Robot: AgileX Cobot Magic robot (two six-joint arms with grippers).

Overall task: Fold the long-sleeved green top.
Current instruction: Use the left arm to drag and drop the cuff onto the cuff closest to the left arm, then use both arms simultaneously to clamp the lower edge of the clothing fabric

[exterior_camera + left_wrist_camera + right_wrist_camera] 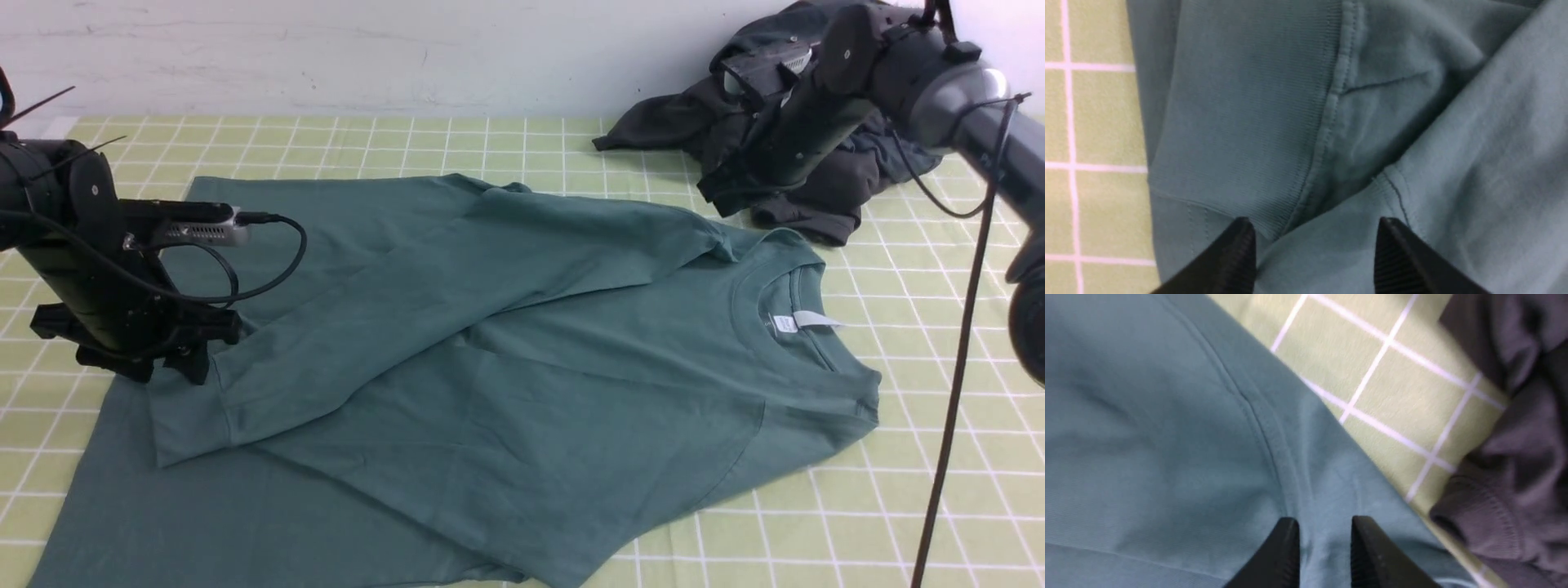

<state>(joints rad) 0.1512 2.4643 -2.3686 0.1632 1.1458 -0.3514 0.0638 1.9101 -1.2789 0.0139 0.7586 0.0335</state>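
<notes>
the green top [506, 343] lies spread over the middle of the desk [898, 490], on a yellow-green checked cloth [408, 139]. its neck is toward the robot's right and its hem toward the left. the white label [804, 321] shows inside the collar. one sleeve [457, 269] is folded across the body, running from the far shoulder down to the near left, and its ribbed cuff [188, 416] lies on top of the hem end.

my left hand [167, 367] sits low over the far corner of that cuff. in the left wrist view the left hand [1314, 228] is spread wide, with the ribbed cuff [1241, 122] and another layer of green fabric lying beneath it and nothing caught between the fingers. i cannot tell whether the tips touch the fabric.

my right hand [714, 196] hangs over the far shoulder of the top. in the right wrist view the right hand [1325, 526] has its fingers slightly parted with a narrow gap, just above a seam, pinching nothing.

a heap of dark grey clothes [816, 163] sits at the far right by the wall. it is near the top's shoulder but apart from it, with a strip of checked cloth between them.
</notes>
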